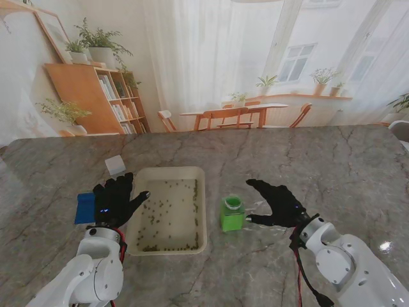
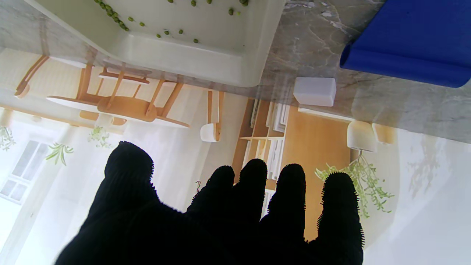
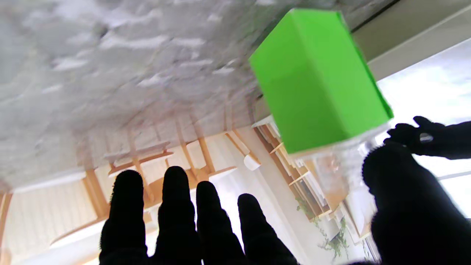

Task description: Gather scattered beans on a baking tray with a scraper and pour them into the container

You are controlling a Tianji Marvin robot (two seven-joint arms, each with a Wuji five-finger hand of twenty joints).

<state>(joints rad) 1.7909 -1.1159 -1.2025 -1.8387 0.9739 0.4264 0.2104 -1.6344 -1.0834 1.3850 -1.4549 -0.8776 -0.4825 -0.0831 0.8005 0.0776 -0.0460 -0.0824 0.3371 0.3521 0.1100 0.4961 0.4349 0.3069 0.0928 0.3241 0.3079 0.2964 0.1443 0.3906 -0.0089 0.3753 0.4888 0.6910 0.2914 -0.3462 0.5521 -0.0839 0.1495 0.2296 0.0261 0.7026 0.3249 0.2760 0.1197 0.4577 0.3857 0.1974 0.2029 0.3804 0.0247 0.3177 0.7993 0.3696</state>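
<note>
A cream baking tray [image 1: 167,174] [image 2: 206,62] lies in the middle of the marble table with green beans [image 1: 165,211] [image 2: 110,13] scattered over its floor. A blue scraper [image 1: 84,208] [image 2: 408,44] lies on the table just left of the tray. My left hand [image 1: 115,199] [image 2: 228,213] hovers open between scraper and tray, its thumb over the tray's left rim. The green container [image 1: 232,213] [image 2: 0,0] stands upright just right of the tray. My right hand [image 1: 276,203] [image 3: 228,224] is open beside the container [image 3: 316,81], thumb toward it, holding nothing.
A small white block [image 1: 115,165] [image 2: 315,91] sits on the table beyond the scraper, left of the tray's far corner. Bare marble stretches to the right and toward the far edge.
</note>
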